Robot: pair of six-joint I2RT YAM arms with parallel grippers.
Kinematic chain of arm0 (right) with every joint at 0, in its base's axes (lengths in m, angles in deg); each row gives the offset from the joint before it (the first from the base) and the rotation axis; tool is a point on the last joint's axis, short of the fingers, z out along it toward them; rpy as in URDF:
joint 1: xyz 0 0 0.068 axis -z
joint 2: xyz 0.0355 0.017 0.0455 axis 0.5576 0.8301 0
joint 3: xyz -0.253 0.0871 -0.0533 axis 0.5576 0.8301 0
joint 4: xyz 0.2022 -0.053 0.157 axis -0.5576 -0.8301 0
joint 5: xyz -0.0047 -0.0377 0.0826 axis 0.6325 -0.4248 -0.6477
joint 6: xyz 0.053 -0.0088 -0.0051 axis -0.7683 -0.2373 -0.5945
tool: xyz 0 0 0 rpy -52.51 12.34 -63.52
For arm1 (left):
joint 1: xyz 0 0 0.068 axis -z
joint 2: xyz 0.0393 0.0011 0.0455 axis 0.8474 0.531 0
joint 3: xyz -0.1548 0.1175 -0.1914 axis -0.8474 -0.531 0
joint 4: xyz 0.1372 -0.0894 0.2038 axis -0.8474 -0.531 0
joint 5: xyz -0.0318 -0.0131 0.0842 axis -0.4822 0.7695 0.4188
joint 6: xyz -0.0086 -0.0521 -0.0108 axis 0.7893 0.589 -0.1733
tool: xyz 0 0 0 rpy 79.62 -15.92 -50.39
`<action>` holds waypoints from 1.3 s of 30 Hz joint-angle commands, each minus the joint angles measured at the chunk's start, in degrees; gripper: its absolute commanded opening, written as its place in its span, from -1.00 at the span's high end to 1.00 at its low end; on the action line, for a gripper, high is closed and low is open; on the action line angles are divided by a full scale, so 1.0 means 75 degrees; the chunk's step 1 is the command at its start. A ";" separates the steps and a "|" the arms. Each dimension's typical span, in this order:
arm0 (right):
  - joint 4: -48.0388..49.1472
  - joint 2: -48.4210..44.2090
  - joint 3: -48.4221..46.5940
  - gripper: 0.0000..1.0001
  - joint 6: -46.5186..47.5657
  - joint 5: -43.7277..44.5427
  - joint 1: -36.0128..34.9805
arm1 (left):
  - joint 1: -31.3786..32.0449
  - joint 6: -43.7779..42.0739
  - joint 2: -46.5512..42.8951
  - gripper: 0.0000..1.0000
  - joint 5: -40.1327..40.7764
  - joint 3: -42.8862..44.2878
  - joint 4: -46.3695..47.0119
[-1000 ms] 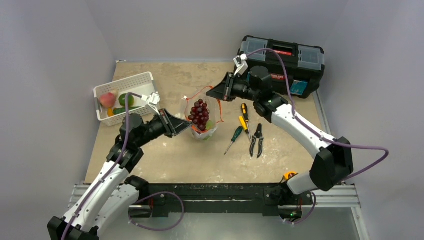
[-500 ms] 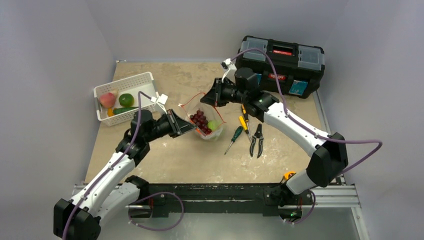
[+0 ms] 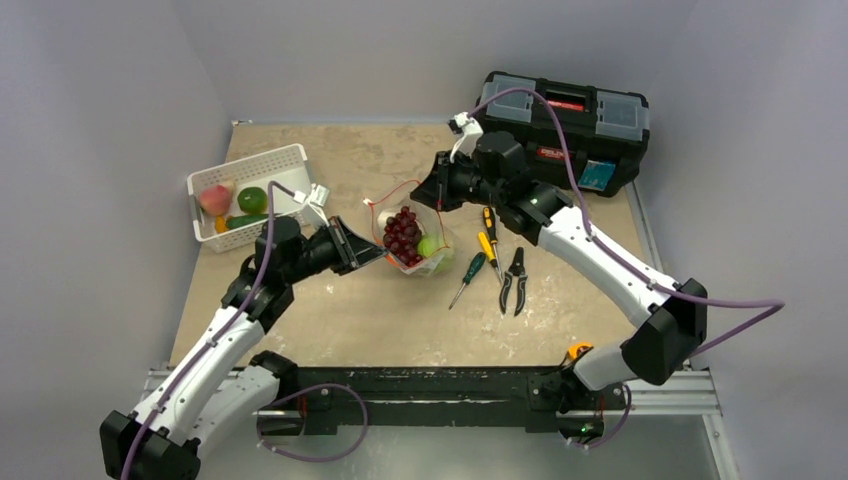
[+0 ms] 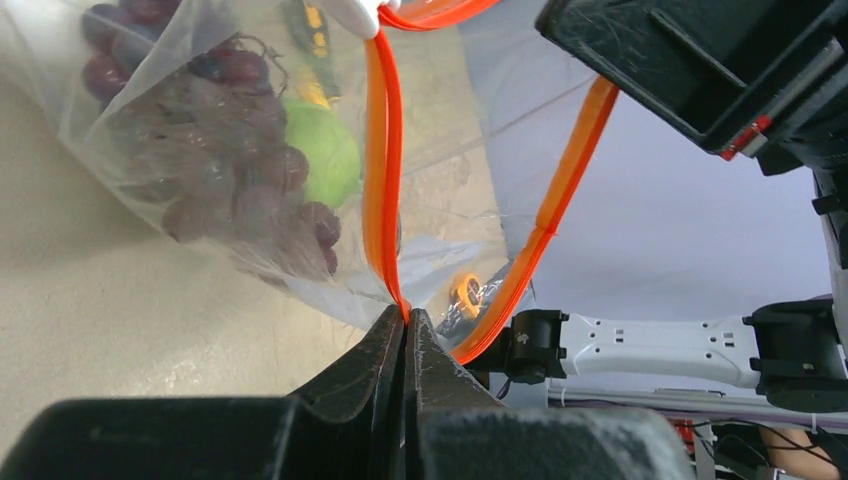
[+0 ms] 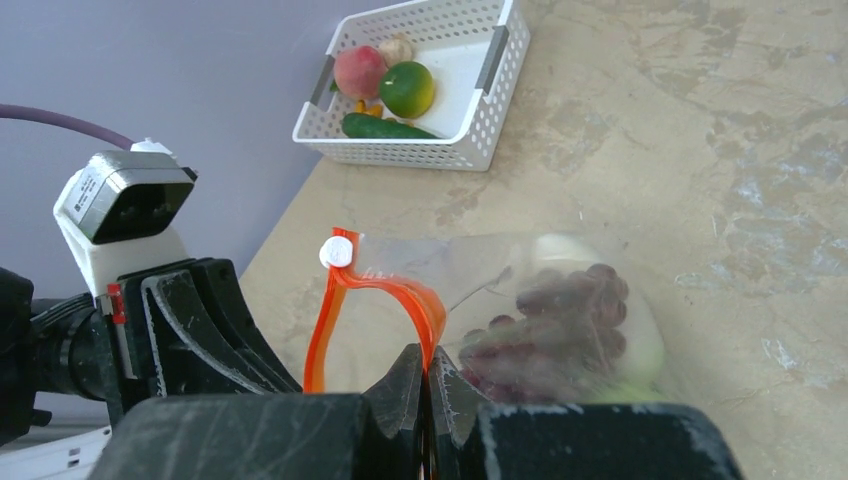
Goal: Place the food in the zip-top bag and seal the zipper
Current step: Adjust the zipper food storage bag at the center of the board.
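Nearest us, our left gripper (image 4: pixel 406 322) is clamped tight on the zipper (image 4: pixel 381 150). It pinches the near end of that orange strip so the mouth cannot sag. Just past it sits the zip-top bag (image 3: pixel 420 262), lifted by its mouth, with its bottom apparently resting on the table (image 3: pixel 350 320). Inside we see the grape bunch (image 3: pixel 400 232) with a green round fruit (image 3: pixel 429 246) beside it.

Across the mouth, our right gripper (image 5: pixel 425 368) is closed on the far side of the strip. Between the two grips the mouth gapes in a loop, held open, we reckon, to take more food.

Off to the right lie the screwdrivers (image 3: pixel 487 247) and pliers (image 3: pixel 514 280), no business of ours. Farther back on the left, the white basket (image 5: pixel 400 152) holds a peach (image 5: pixel 358 70), a second green fruit (image 5: pixel 407 88) and a cucumber (image 5: pixel 385 127). None of them is bagged, so sealing waits.
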 commanded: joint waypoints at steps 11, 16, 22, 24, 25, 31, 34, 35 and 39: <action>0.0321 -0.0029 -0.0019 1.00 0.0234 0.0253 -0.0079 | -0.0633 -0.0638 0.0554 1.00 -0.0336 0.1107 -0.0934; 0.0286 -0.0379 -0.0002 1.00 0.0354 0.0364 -0.0071 | -0.0659 -0.0534 0.0299 1.00 -0.0271 0.1401 -0.0893; 0.0698 -0.0378 0.0494 1.00 0.0062 0.0211 -0.0078 | -0.0695 -0.0218 0.0629 1.00 -0.0466 0.0951 -0.0822; 0.0752 -0.0357 0.0604 1.00 0.0013 0.0133 -0.0081 | -0.0809 -0.0274 0.0663 0.95 -0.0628 0.0929 -0.0920; 0.0779 -0.0372 0.0672 1.00 -0.0010 0.0114 -0.0081 | -0.0915 -0.0341 0.0642 0.83 -0.0690 0.0974 -0.1051; 0.0970 -0.0453 0.0737 1.00 -0.0038 0.0024 -0.0077 | -0.1605 -0.0851 0.0133 0.16 -0.1081 0.1182 -0.1602; 0.0970 -0.0401 0.0679 1.00 -0.0018 -0.0047 -0.0074 | -0.1678 -0.1616 -0.0162 -0.59 -0.0589 0.1618 -0.2370; 0.0988 -0.0393 0.0686 1.00 -0.0015 -0.0053 -0.0076 | -0.1684 -0.1890 -0.0262 -0.66 -0.0277 0.1799 -0.2705; 0.1147 -0.0394 0.0804 1.00 -0.0017 -0.0148 -0.0072 | -0.1690 -0.2942 -0.0548 -0.70 0.1198 0.2478 -0.3888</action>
